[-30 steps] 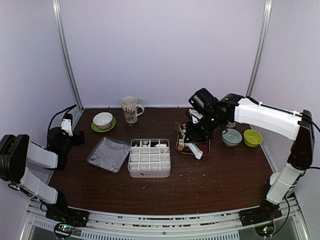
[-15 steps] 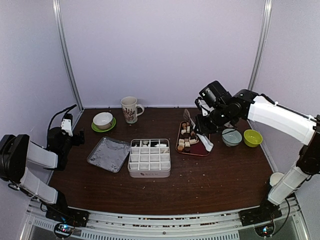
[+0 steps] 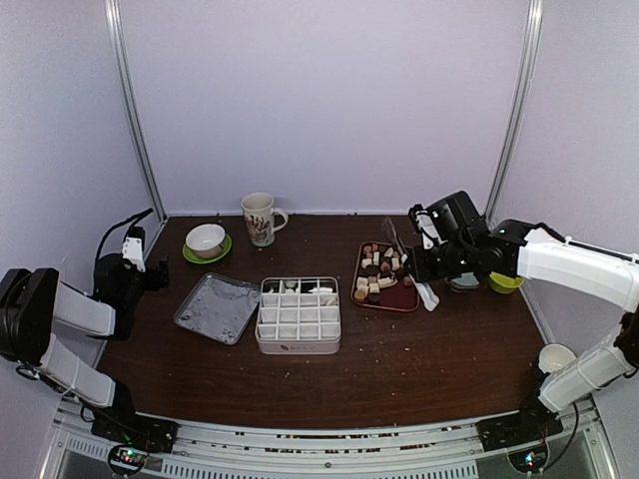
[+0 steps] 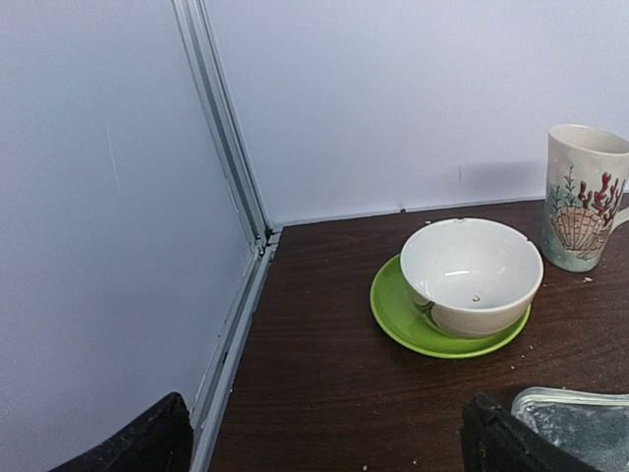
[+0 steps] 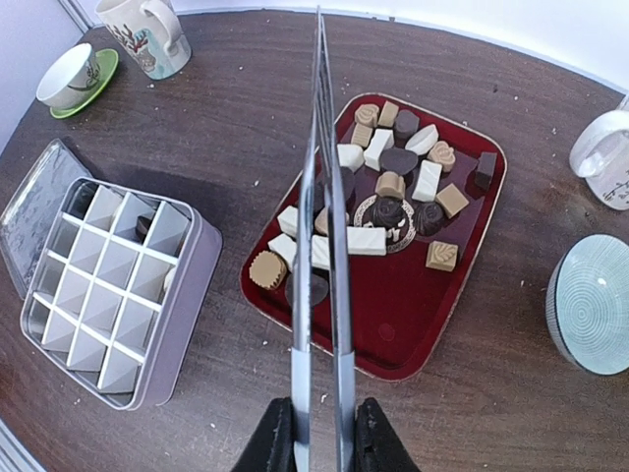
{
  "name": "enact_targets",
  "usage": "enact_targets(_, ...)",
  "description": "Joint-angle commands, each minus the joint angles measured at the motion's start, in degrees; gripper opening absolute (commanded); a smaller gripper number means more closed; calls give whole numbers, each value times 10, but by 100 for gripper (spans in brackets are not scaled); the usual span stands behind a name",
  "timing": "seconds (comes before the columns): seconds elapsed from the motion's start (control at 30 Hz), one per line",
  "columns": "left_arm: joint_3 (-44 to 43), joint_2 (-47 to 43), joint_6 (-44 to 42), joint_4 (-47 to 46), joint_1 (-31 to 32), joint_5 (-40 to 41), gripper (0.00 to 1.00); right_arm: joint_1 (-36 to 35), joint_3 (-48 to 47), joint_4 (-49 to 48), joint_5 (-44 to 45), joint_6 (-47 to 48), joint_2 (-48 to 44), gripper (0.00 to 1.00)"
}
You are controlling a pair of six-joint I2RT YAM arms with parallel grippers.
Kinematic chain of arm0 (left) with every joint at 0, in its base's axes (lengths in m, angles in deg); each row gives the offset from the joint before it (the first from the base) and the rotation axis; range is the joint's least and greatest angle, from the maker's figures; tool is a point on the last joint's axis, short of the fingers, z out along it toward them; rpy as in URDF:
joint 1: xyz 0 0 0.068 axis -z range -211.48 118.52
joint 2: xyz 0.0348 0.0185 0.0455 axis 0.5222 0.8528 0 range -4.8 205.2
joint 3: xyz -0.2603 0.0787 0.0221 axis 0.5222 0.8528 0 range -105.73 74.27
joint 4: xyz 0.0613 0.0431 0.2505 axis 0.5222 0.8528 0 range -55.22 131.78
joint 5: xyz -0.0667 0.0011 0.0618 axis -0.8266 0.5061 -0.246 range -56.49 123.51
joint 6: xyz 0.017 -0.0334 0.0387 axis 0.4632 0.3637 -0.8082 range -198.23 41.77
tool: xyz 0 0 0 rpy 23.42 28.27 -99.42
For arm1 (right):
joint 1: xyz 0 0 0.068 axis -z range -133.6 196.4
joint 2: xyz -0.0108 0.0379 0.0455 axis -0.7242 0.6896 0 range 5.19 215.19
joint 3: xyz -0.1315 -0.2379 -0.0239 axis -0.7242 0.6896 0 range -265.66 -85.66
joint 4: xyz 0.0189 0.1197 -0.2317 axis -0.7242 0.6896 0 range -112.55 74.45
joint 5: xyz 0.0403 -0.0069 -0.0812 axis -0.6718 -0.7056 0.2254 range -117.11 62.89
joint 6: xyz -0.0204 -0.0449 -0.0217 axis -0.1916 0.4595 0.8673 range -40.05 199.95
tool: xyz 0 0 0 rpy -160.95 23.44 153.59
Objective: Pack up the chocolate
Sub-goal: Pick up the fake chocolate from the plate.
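**A:** What's the setting?
**B:** A dark wood table [image 3: 399,369] with pale lilac walls [image 3: 329,100] and aluminium posts [image 3: 135,110] in the corners. Crumbs lie around the divided tin [image 3: 298,314], and its lid [image 3: 217,307] is just to its left.
**A:** And the chocolate [image 5: 393,197]?
**B:** Mostly on the red tray [image 5: 393,369] right of the tin. A few pieces sit in the tin's cells.
**A:** The claws?
**B:** The right gripper [image 5: 319,433] pinches the tongs [image 5: 303,364]. The left gripper [image 4: 324,433], far left of the tin, is spread wide.
**A:** Any change?
**B:** A second ago the right gripper hung over the tray. It's now drawn back past the tray's far side from the tin. The left arm hasn't moved.
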Motion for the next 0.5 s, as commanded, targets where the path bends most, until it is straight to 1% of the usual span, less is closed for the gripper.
enact_targets(0.0,-12,3,-1,-15,-4,-4,98,0,61,-96,-24,-25,-59,14)
enact_targets(0.1,-12,3,-1,-15,-4,-4,98,-1,107,-109,-32,-41,-103,15)
enact_targets(0.2,-12,3,-1,-15,-4,-3,98,-1,148,-123,-15,-45,-145,15)
enact_targets(0.3,-12,3,-1,-15,-4,-4,98,-1,148,-103,-4,-38,-164,16)
enact_targets(0.47,-12,3,-1,-15,-4,-4,98,-1,136,-86,-7,-27,-160,15)
